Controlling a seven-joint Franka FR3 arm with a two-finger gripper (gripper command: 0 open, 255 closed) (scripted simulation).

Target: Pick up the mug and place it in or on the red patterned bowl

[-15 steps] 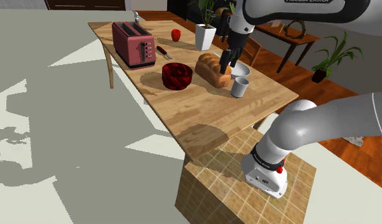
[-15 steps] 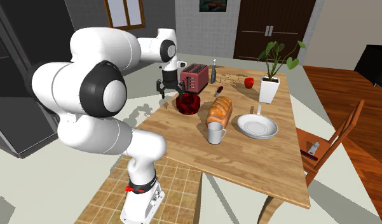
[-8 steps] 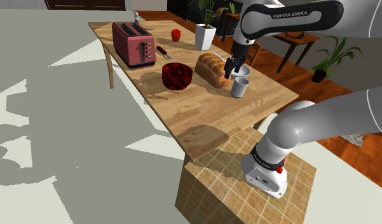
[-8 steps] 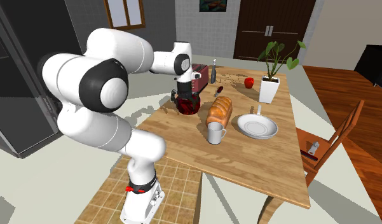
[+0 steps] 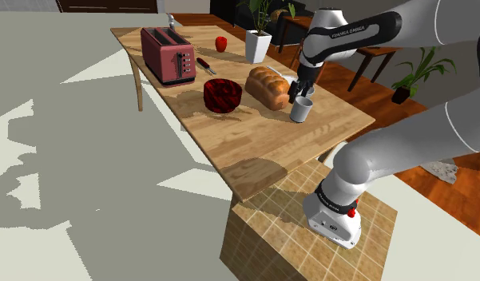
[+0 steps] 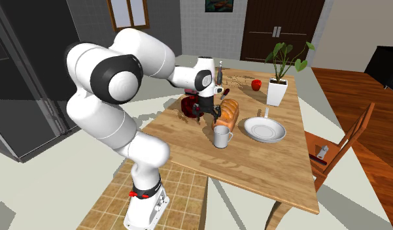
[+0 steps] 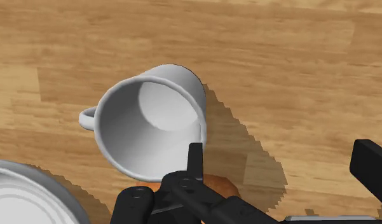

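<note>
end effector point(image 7: 281, 159) spread wide above the white mug point(image 7: 151, 127), which i see standing upright on the wooden desk point(image 7: 278, 57) beside the bread loaf point(image 5: 266, 86).

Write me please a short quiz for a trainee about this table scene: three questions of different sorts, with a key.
1. True or false: the mug stands upright on the wooden table, and nothing holds it.
2. In the shoulder view, which thing lies just to the right of the red patterned bowl?
A) a kettle
B) a bread loaf
C) a laptop
3. Fill the gap: in the wrist view, the fingers of the gripper stand ____ (open or shut).

Key: 1 true; 2 B; 3 open.
</note>
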